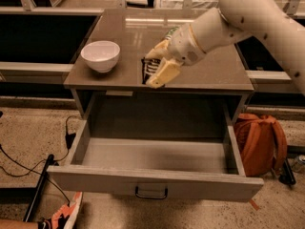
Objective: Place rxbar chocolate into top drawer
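Here the gripper [151, 71] hangs over the front edge of the brown tabletop [214, 66], its two cream fingers [163, 74] pinching the rxbar chocolate [147, 66], which stands on edge between them. The top drawer [152, 186] is pulled wide open directly below, its dark handle [151, 193] at the centre of the front. A white bowl [100, 55] sits on the tabletop to the left, well apart from the bar. An orange backpack [259, 142] rests on the floor beside the drawer.
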### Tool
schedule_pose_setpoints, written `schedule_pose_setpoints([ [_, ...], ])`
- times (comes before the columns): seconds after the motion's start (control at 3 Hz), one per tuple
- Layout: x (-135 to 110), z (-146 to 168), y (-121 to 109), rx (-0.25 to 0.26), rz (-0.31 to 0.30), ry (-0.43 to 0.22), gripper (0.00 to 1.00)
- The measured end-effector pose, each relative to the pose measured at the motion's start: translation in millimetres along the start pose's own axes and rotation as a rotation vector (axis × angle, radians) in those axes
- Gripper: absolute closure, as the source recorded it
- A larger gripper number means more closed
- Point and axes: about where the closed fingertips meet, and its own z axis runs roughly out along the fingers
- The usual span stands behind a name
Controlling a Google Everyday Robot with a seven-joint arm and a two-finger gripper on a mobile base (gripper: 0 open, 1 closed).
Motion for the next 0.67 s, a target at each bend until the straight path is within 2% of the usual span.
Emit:
schedule_pose_setpoints([
  [0.33, 7.3, -1.1, 55.1, -0.026, -0.021, 0.042, 1.00],
  [0.67, 23.8, 14.6, 102.6, -0.062, -0.024, 0.130, 1.00],
])
